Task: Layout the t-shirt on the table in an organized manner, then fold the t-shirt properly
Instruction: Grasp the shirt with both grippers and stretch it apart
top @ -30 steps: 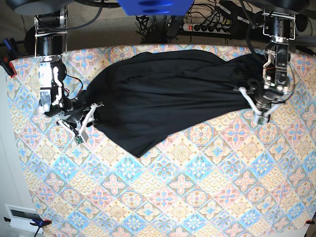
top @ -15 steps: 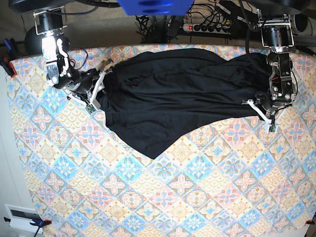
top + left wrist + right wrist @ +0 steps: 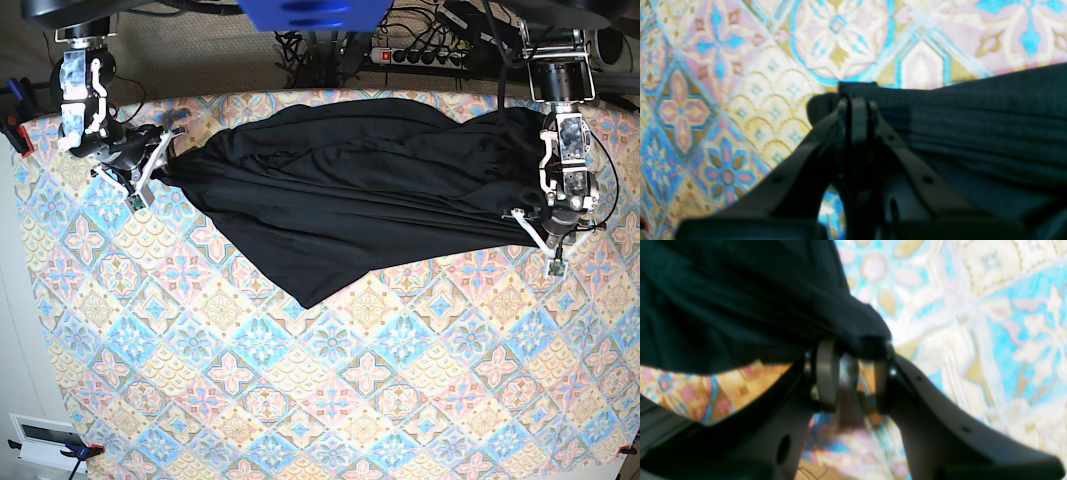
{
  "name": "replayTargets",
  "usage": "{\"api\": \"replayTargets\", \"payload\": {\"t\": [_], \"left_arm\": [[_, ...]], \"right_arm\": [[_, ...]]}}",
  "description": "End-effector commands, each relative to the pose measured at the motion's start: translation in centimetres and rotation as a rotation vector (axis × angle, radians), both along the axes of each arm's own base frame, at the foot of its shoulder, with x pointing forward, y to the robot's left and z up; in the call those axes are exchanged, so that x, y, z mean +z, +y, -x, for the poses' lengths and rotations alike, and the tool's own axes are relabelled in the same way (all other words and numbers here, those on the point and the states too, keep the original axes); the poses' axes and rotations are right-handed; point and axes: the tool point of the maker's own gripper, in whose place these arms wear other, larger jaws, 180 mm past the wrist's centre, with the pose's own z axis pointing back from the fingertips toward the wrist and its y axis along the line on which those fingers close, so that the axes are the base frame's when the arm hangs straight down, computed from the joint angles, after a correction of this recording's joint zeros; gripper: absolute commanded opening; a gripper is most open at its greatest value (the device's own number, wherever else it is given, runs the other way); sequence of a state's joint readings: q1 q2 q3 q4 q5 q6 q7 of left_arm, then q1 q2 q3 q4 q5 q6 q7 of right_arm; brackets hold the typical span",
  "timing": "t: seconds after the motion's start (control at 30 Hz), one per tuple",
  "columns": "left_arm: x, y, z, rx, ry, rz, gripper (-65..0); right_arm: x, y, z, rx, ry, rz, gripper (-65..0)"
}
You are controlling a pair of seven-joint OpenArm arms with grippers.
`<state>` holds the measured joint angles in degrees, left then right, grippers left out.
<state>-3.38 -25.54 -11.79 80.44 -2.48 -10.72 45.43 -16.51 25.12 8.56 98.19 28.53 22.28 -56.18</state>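
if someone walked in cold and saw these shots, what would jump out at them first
The big black t-shirt stretched across the far half of the colourful tiled table, with one corner sagging to a point toward the middle. It is strung between two arms: the right claw holds a bunched end at the base view's left with a gap showing between its jaws, and the left claw is pinched shut on the hem at that view's right.

Base view overhead, facing down at whole table (image 3: 330, 400), wrist views close, sharing t-shirt (image 3: 350, 190)
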Motion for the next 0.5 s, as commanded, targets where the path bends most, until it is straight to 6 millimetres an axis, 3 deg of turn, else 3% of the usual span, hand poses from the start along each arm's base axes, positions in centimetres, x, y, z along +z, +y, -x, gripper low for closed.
{"api": "replayTargets", "payload": {"t": [0.0, 0.07, 0.2, 0.37, 0.47], "left_arm": [[2.9, 1.3, -1.7, 0.021, -0.093, -0.023, -64.9], [3.8, 0.4, -2.3, 0.038, -0.148, 0.041, -64.9], [7.1, -3.8, -3.5, -0.006, -0.265, 0.126, -64.9], [9.7, -8.2, -3.5, -0.039, -0.302, 0.191, -64.9], [10.6, -9.3, -3.7, -0.050, -0.332, 0.204, -64.8]], "right_arm": [[1.5, -0.6, -0.9, 0.010, -0.052, 0.024, -47.8], [3.0, 0.4, -1.6, 0.039, -0.102, 0.022, -47.8], [5.9, 1.9, -2.9, 0.087, -0.196, 0.021, -47.8], [5.7, 2.6, -2.3, 0.108, -0.178, 0.017, -47.7], [4.9, 5.7, -1.2, 0.185, -0.135, -0.031, -47.5]]}}
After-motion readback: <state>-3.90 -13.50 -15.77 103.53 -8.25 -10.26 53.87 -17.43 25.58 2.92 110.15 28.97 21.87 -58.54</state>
